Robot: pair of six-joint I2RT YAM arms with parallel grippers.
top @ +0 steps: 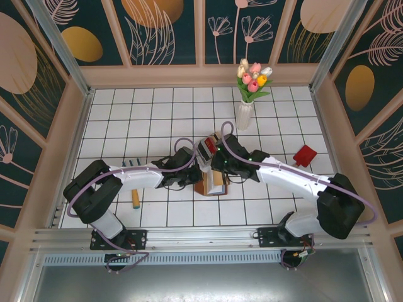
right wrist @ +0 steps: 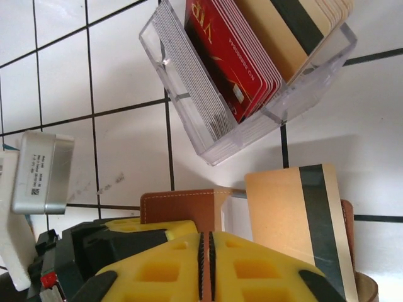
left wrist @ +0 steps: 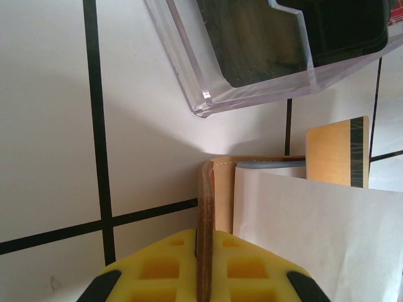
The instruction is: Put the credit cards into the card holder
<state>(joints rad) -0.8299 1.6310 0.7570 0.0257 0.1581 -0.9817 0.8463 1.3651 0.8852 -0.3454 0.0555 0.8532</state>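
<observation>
Two risks stood out: the gold credit card (right wrist: 283, 214) stood only partly seated in a pocket of the card holder (right wrist: 179, 211), just beside the clear box (right wrist: 189, 126), so a nudge from the right gripper (right wrist: 206, 267), its jaws slightly apart and still closing, with nothing I could see between them, might tip it out. The left gripper (left wrist: 203, 277), clamped on the holder's leather edge, could drag the holder if it shifted. "VIP" read on the front red card (right wrist: 220, 50); smaller print was illegible.
</observation>
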